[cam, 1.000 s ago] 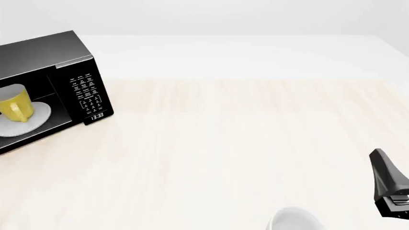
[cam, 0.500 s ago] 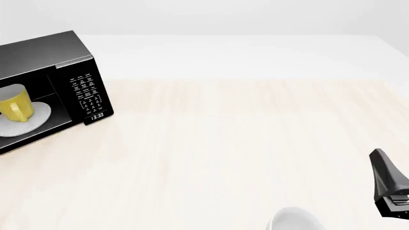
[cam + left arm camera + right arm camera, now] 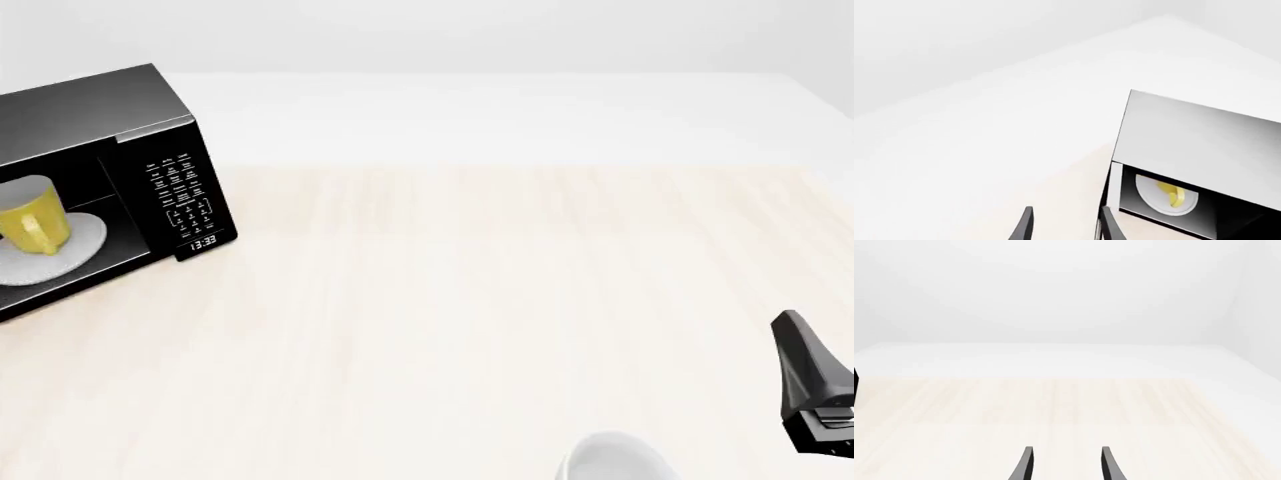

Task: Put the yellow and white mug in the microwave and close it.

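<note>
Front view: the microwave (image 3: 114,180) stands at the table's (image 3: 507,300) far left, cavity exposed; its keypad panel (image 3: 183,200) faces the arms. The yellow and white mug (image 3: 30,218) stands upright on the turntable plate (image 3: 74,250), handle toward the opening. A white-grey cup (image 3: 614,460) sits at the near edge. Left wrist view: the left gripper (image 3: 1064,225) hangs spread apart, empty, beside the microwave. Right wrist view: the right gripper (image 3: 1064,465) is likewise spread, empty, above bare table.
</note>
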